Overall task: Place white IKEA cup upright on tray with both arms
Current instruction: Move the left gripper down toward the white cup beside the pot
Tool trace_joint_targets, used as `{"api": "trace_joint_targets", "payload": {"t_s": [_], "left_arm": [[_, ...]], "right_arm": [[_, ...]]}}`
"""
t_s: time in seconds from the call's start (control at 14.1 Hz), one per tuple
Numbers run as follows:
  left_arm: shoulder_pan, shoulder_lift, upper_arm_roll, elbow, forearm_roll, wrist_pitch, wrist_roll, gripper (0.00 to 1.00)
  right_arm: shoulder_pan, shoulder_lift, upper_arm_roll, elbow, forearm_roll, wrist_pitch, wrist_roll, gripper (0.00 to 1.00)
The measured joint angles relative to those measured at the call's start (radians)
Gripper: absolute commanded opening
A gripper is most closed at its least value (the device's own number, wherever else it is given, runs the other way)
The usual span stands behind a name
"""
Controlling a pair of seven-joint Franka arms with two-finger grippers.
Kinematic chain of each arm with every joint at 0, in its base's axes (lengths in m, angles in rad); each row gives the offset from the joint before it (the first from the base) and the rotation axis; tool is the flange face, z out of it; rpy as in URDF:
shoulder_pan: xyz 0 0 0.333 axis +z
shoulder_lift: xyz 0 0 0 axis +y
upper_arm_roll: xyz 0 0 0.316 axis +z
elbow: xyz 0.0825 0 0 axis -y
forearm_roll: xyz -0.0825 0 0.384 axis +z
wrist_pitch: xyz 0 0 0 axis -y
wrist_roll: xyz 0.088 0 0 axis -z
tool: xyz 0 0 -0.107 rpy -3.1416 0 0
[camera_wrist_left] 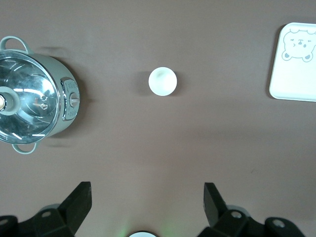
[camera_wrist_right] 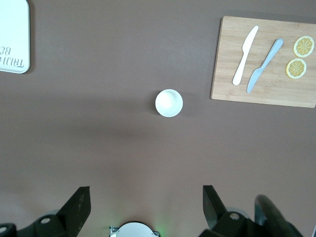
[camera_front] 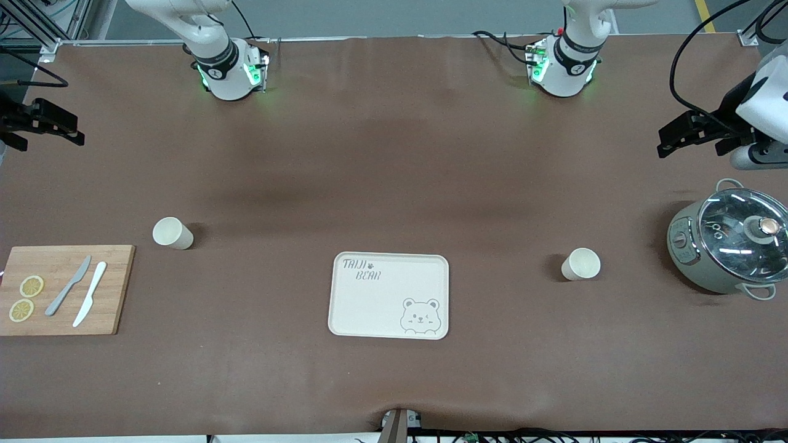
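I see both grippers up in the air at the table ends, nothing held. Left gripper hangs over the left arm's end of the table, above bare cloth just beside the pot; its fingers are spread wide w/ nothing between them. Right gripper hangs over the right arm's end, fingers also wide apart.

Two white cups on the table. One cup stands upright below the left gripper, toward the tray from it — mouth up, looks empty in the left wrist view. The other cup sits under the right gripper's reach, betw. it and the tray; in the right wrist view its mouth faces up and I see nothing in it.

Tray lies flat mid-table, well apart from both grippers, bare apart from its bear drawing and lettering. Neither cup touches it.

Pot has its glass lid on — contents I can't tell. Cutting board near the right gripper's end carries two lemon slices, a grey knife and a white knife.
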Motion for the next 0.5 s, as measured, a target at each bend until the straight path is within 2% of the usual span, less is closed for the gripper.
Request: {"api": "trace_joint_targets", "payload": {"t_s": [0.5], "left_arm": [[0.001,0.002,0.001,0.003,0.01,0.0,0.0,1.0]], "right_arm": [[-0.004,0.0,0.0,0.0,0.0,-0.002,0.0,1.0]]}}
